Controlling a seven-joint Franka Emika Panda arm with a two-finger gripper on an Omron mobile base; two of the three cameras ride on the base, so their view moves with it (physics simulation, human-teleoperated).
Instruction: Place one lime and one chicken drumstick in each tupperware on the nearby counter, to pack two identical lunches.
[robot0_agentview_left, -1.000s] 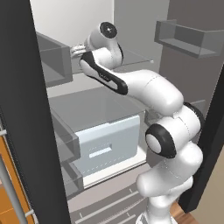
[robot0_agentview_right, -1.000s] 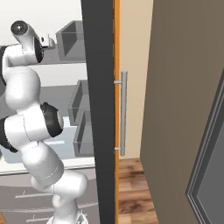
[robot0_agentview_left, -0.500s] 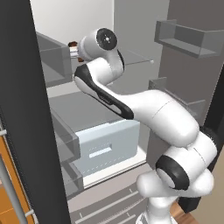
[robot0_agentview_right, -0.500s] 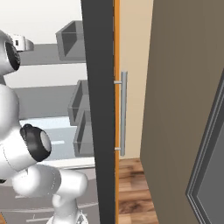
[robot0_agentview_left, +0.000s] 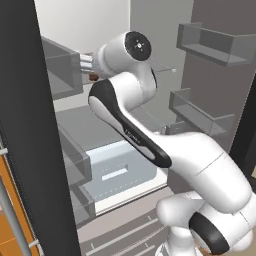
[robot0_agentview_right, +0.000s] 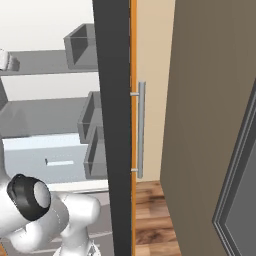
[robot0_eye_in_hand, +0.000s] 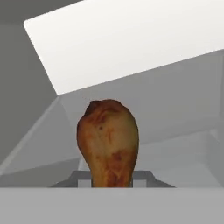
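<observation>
gripper (robot0_agentview_left: 89, 69) clamped on chicken drumstick (robot0_eye_in_hand: 108, 142) | meat end fwd, over fridge shelf (robot0_eye_in_hand: 183, 162)

grey fridge shelves (robot0_agentview_left: 65, 75), pale drawer (robot0_agentview_left: 117, 170), door handle (robot0_agentview_right: 141, 130)

So there's one chicken drumstick (robot0_eye_in_hand: 108, 142) dead centre right in front of the hand, fat end pointing away, narrow end toward the fingers. Behind it are grey fridge walls (robot0_eye_in_hand: 183, 92) and a bright white back panel (robot0_eye_in_hand: 127, 39).
</observation>
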